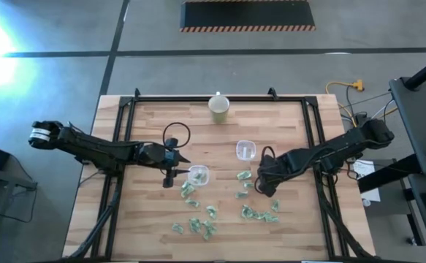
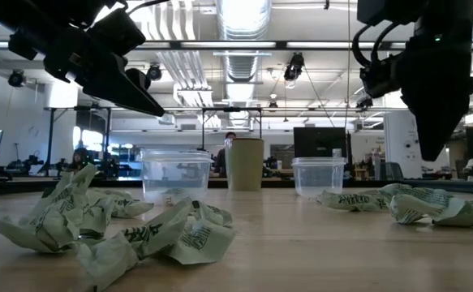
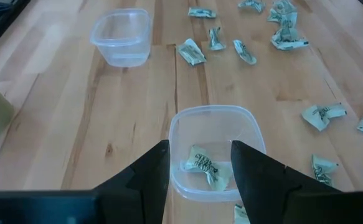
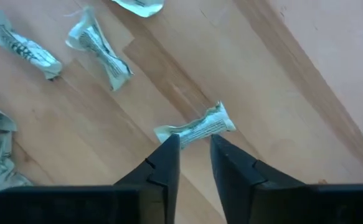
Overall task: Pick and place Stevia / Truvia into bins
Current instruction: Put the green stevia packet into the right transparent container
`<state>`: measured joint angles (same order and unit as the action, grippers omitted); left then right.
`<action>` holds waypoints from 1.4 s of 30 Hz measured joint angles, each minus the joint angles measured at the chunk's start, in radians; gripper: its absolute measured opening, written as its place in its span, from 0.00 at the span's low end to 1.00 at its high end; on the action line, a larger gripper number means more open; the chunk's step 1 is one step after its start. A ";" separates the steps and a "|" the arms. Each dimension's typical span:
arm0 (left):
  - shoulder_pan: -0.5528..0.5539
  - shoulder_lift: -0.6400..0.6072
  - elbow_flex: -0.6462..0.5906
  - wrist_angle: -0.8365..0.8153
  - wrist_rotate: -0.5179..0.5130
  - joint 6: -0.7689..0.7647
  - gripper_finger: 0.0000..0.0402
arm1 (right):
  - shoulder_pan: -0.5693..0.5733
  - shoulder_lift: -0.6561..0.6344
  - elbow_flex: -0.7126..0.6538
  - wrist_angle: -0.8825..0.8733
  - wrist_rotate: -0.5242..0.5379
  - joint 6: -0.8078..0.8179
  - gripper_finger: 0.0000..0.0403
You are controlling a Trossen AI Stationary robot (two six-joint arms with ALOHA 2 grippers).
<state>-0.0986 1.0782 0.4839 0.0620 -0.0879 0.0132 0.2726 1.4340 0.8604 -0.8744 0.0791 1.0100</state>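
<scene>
Left gripper (image 3: 198, 163), fingers spread and holding nothing, hangs over the near clear bin (image 3: 217, 149), which has 1 crumpled green-and-white packet (image 3: 205, 167) inside. The second bin (image 1: 245, 150) stands further up the wooden table (image 1: 147, 124), near a cream cup (image 1: 219, 107). Right gripper (image 4: 193, 148) points down at a packet (image 4: 197, 127) lying on the wood just beyond its fingertips, fingers slightly parted and gripping nothing. Other packets (image 1: 204, 223) lie scattered across the near half of the table.
</scene>
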 joint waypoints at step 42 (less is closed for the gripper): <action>0.000 0.000 0.000 0.000 0.000 -0.001 0.39 | 0.000 0.193 -0.003 0.039 -0.027 0.005 0.10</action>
<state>-0.0982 1.0782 0.4839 0.0618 -0.0875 0.0124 0.2726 1.6274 0.8574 -0.8357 0.0525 1.0150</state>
